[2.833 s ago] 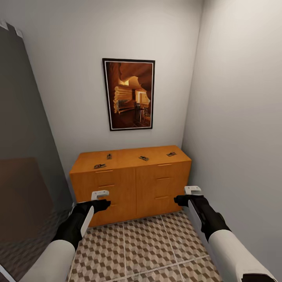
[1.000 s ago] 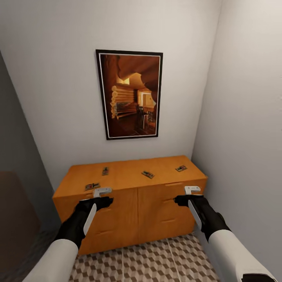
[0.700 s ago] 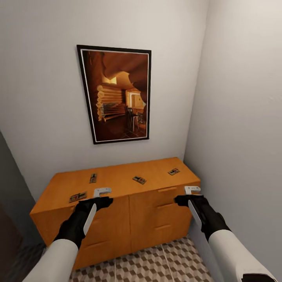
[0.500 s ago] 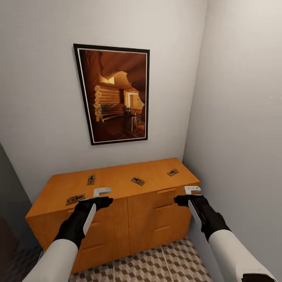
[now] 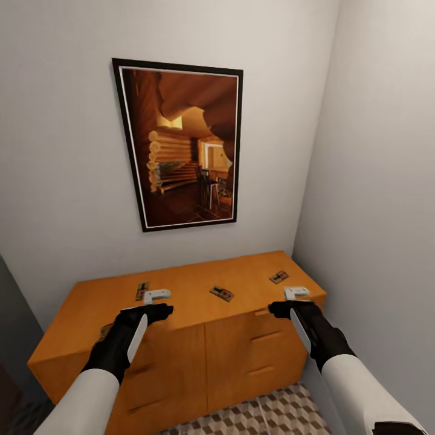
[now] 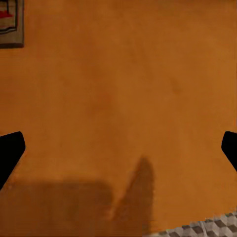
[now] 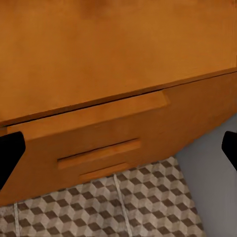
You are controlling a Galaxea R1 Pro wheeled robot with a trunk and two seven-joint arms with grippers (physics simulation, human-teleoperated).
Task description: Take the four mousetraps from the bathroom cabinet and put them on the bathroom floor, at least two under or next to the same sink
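The honey-orange cabinet (image 5: 184,283) stands against the back wall below me. On its flat top lie several mousetraps: one near the right end (image 5: 278,277), one in the middle (image 5: 222,293), one half hidden behind my left gripper (image 5: 142,290), and one peeking out beside my left forearm (image 5: 105,331). My left gripper (image 5: 162,310) hovers open over the cabinet top (image 6: 128,89), with a mousetrap (image 6: 11,24) off to one side of it. Above the cabinet's front edge (image 7: 89,116) my right gripper (image 5: 279,309) is open and holds nothing. A strip of the bathroom floor (image 5: 266,411) shows at the cabinet's foot.
A large framed picture (image 5: 181,142) hangs on the wall above the cabinet. The right wall (image 5: 386,211) runs close beside my right arm and meets the cabinet's right end. A dark panel (image 5: 15,314) borders the left side. Drawer fronts (image 7: 98,150) face me.
The camera has come closer to the cabinet, which now looks larger and lower in the picture. Both arms keep the same pose. The left-front mousetrap is now mostly hidden by my left forearm.
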